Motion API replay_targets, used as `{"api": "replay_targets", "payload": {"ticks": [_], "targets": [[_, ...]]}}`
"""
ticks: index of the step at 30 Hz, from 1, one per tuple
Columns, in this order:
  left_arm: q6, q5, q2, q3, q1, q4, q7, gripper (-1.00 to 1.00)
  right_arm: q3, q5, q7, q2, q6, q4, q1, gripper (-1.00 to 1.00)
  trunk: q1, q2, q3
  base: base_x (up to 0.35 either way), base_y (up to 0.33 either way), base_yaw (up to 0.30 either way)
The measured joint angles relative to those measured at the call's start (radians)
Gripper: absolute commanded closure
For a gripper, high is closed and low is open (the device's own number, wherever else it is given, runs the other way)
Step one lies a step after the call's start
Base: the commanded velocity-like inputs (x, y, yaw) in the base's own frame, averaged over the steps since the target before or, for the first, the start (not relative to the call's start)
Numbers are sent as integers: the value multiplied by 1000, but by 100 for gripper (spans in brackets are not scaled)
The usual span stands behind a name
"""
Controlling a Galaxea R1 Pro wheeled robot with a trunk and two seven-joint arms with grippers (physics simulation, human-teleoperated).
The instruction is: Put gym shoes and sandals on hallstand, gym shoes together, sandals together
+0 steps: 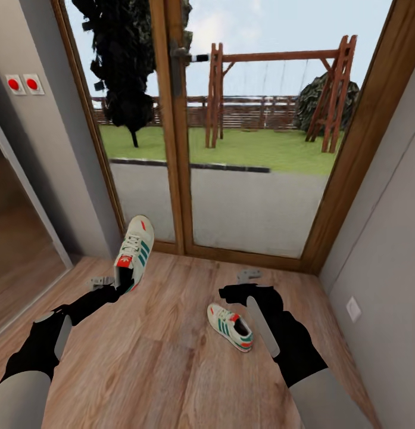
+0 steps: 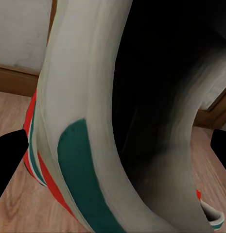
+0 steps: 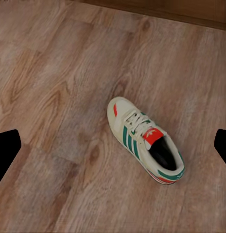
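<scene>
Two white lace-up sneakers, green side stripes, red-orange tongue label and heel tab. One sneaker [image 1: 134, 250] is lifted off the floor [image 1: 165, 357], toe pointing up and away toward the glass door [image 1: 231, 179], heel end down in the left claw [image 1: 121, 285]. Left claw is clenched on that shoe at the heel/collar; in the left wrist view the shoe [image 2: 93, 145] sits right up against the camera, dark opening and green stripe visible, black fingertips [image 2: 8, 160] at both edges. Second sneaker [image 1: 230, 326] lies upright on its sole on the wood planks, just beside the right arm. Right claw [image 1: 234, 292] hangs above the floor, spread wide, grasping nothing; right wrist view shows the sneaker [image 3: 145, 141] below, between the parted fingertips [image 3: 6, 150], not touched.
</scene>
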Motion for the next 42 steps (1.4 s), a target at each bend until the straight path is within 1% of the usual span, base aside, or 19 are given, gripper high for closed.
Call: {"api": "replay_targets", "payload": {"ticks": [8,14,19,27,32,42], "targets": [[1,2,0,0,0,0,0,100,-1,-2,0,0,0,-4,0,-100,0,0,0,28,-19,0],[0,2,0,0,0,0,0,100,1,-1,0,1,0,-5,0,-100,0,0,0,139,-203,11],[1,3,0,2,0,0,0,100,1,-1,0,0,0,-6,0,-100,0,0,-1,249,-223,154],[2,3,0,2,0,0,0,100,1,-1,0,0,0,-6,0,-100,0,0,-1,108,-24,10],[2,3,0,1,0,0,0,100,1,-1,0,0,0,-6,0,-100,0,0,-1,282,-75,24],[1,3,0,1,0,0,0,100,0,-1,0,1,0,-6,0,-100,0,0,-1,279,-207,237]]}}
